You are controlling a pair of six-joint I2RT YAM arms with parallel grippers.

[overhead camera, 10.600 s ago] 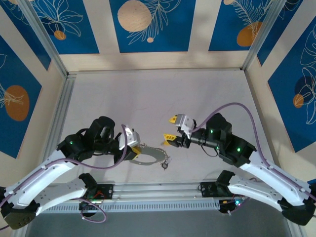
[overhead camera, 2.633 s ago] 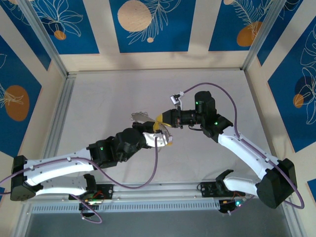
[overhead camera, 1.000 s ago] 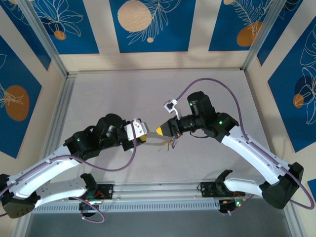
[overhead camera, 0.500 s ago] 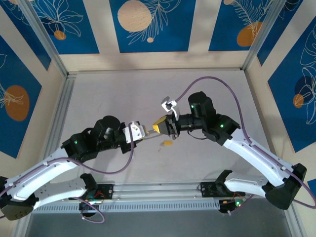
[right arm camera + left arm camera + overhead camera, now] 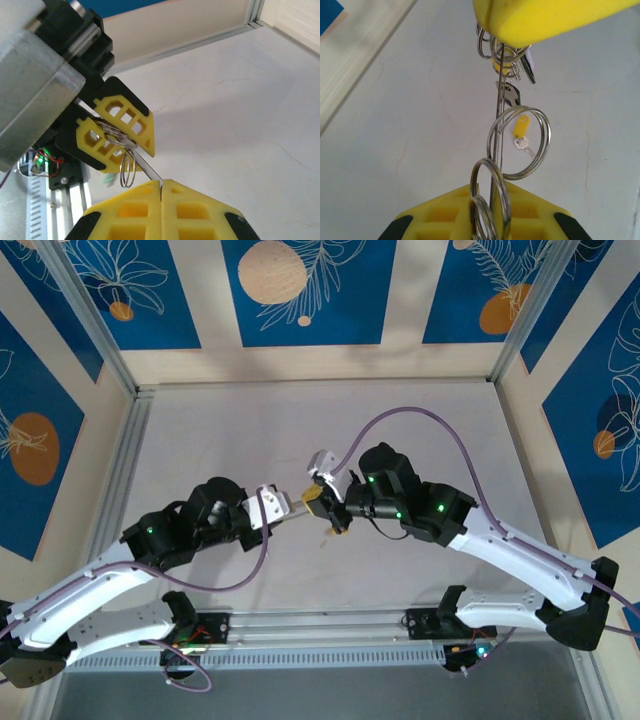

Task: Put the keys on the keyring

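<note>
- Two grippers meet nose to nose above the middle of the grey table (image 5: 250, 430). In the top view the left gripper (image 5: 288, 507) and the right gripper (image 5: 322, 502) are just beside each other.
- Between them runs the keyring (image 5: 496, 150), seen edge-on in the left wrist view as a thin straight wire. It goes from the left gripper (image 5: 490, 210) at the bottom up to a yellow finger (image 5: 550, 17) of the right gripper at the top.
- The right gripper (image 5: 161, 192) has its yellow pads pressed together. The wire of the keyring (image 5: 149, 172) is pinched in the seam between them.
- The left gripper (image 5: 117, 132) has its jaws closed too. They clamp the other end of the wire, with a few small split rings (image 5: 114, 131) caught between the fingers.
- More split rings (image 5: 549, 137) are threaded along the wire; one wide ring sits mid-span and two sit close to the left fingers.
- The keys (image 5: 512, 67) bunch on the wire right under the right gripper's finger, with a dark key (image 5: 510, 94) just below them.
- One key with a yellow tag (image 5: 520, 126) shows through the wide ring; I cannot tell whether it hangs or lies on the table.
</note>
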